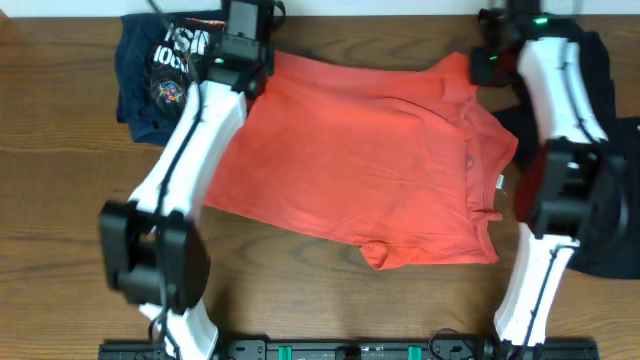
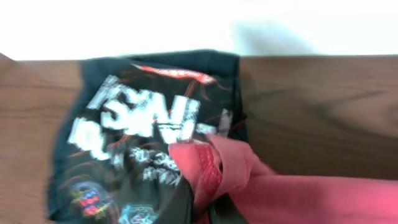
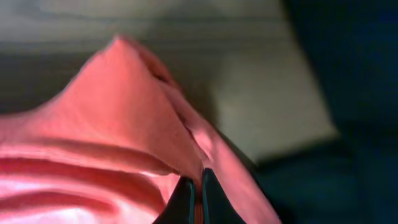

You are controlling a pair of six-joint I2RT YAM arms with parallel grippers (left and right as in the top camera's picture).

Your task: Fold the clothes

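Observation:
The coral-red T-shirt (image 1: pixel 360 170) lies spread across the middle of the table, its lettering not showing, a small white tag (image 1: pixel 500 182) at its right side. My left gripper (image 1: pixel 248 72) is shut on the shirt's far left corner, and the left wrist view shows the red hem (image 2: pixel 208 171) pinched between the fingers (image 2: pixel 202 214). My right gripper (image 1: pixel 487 62) is shut on the shirt's far right corner, and the right wrist view shows red cloth (image 3: pixel 124 124) held between the fingers (image 3: pixel 196 193).
A folded dark navy shirt with white print (image 1: pixel 160 70) lies at the far left, right beside the left gripper; it also shows in the left wrist view (image 2: pixel 137 130). Dark navy clothing (image 1: pixel 610 170) lies at the right edge under the right arm. The table's far edge is close.

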